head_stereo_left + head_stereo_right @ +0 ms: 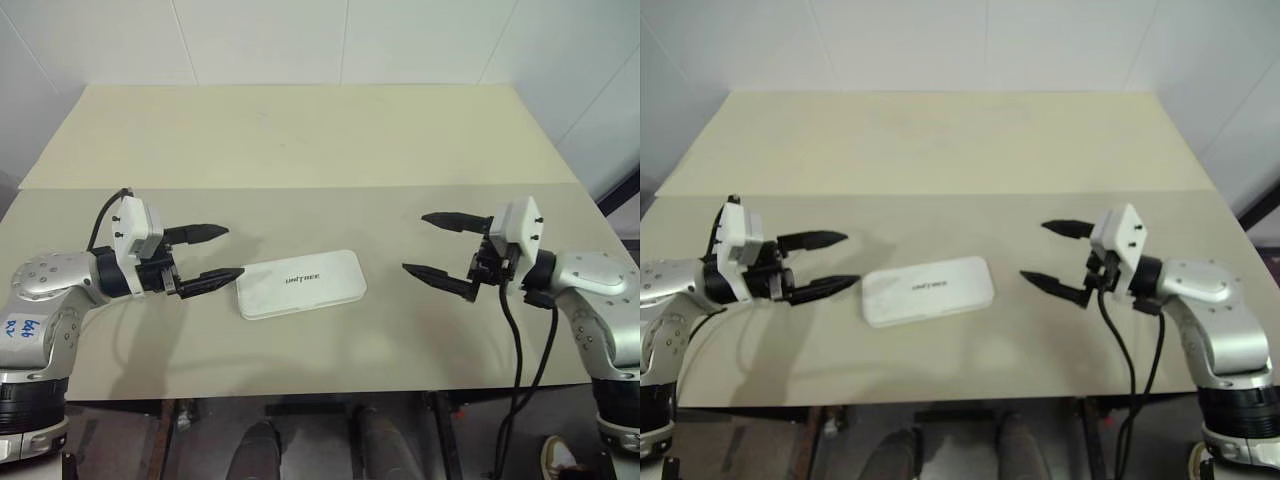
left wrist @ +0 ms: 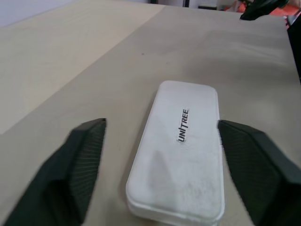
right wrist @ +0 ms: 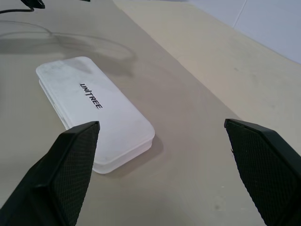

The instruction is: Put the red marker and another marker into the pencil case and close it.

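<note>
The white pencil case (image 1: 301,283) lies flat on the table with its lid closed and the dark UNITREE lettering facing up. My left gripper (image 1: 232,252) hovers just off the case's left end, open and empty, one fingertip close to the case's corner. My right gripper (image 1: 415,242) hangs open and empty a short way off the case's right end. In the left wrist view the case (image 2: 181,146) lies between and beyond the spread fingers (image 2: 75,160). The right wrist view shows the case (image 3: 96,110) ahead of its fingers (image 3: 66,165). The red marker and the other marker are hidden or out of view.
The beige table (image 1: 320,340) has a seam across its middle, with a paler panel (image 1: 300,130) behind it up to the white wall. Its front edge runs just below both arms. A black cable (image 1: 515,340) hangs from the right wrist.
</note>
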Robot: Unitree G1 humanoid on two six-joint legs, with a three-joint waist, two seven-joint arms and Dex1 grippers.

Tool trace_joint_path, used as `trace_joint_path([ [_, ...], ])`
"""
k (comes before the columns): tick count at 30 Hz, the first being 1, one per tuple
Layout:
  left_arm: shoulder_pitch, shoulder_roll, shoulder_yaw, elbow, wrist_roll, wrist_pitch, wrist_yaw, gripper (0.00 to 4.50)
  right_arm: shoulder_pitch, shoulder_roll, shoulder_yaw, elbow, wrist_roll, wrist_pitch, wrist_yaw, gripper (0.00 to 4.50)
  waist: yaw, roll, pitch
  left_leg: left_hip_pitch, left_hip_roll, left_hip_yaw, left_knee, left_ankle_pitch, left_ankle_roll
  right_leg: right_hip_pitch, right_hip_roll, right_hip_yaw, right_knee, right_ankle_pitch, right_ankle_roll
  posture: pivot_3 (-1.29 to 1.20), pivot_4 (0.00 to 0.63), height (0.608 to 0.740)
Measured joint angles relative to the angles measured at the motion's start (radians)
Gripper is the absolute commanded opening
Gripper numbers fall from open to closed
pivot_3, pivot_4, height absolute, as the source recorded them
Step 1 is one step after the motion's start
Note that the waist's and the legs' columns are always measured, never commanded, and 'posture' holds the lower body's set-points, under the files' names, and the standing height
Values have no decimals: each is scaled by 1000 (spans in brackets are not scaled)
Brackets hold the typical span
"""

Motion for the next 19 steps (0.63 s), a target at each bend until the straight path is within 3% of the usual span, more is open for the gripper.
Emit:
trace_joint_path([
  [19, -65, 19, -61, 135, 56, -104, -40, 4485, 30, -108, -73, 88, 4, -50, 104, 4500, -4, 0, 0, 0, 0, 0, -1, 0, 0, 0, 0, 0, 0, 0, 0, 0, 150, 740],
])
